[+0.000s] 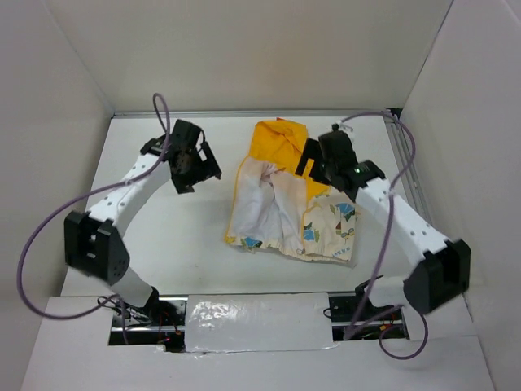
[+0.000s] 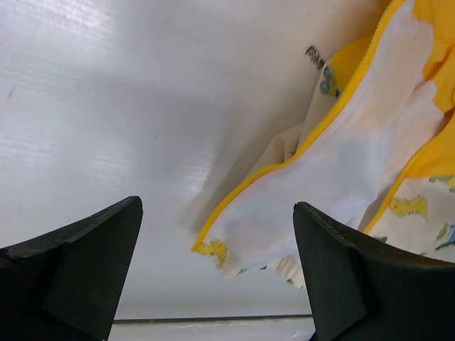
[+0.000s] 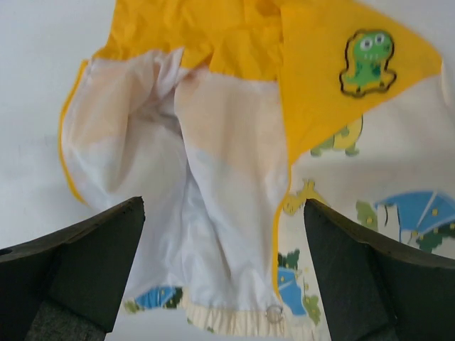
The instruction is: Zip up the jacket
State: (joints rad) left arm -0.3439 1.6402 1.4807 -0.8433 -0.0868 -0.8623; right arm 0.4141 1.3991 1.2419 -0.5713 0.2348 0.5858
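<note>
The jacket (image 1: 285, 199) lies open on the table, yellow hood at the far end, white lining showing, cream printed panel at the right. In the right wrist view the yellow zipper strip (image 3: 279, 234) runs down to a metal ring (image 3: 274, 312) at the cream hem. My right gripper (image 3: 224, 270) is open, hovering above the lining; in the top view it (image 1: 321, 167) is over the jacket's upper right. My left gripper (image 2: 217, 277) is open and empty, above the table beside the jacket's left corner (image 2: 213, 249); in the top view it (image 1: 195, 167) is left of the jacket.
White walls enclose the table on the left, back and right. A metal rail (image 1: 404, 163) runs along the right side. Cables loop from both arms.
</note>
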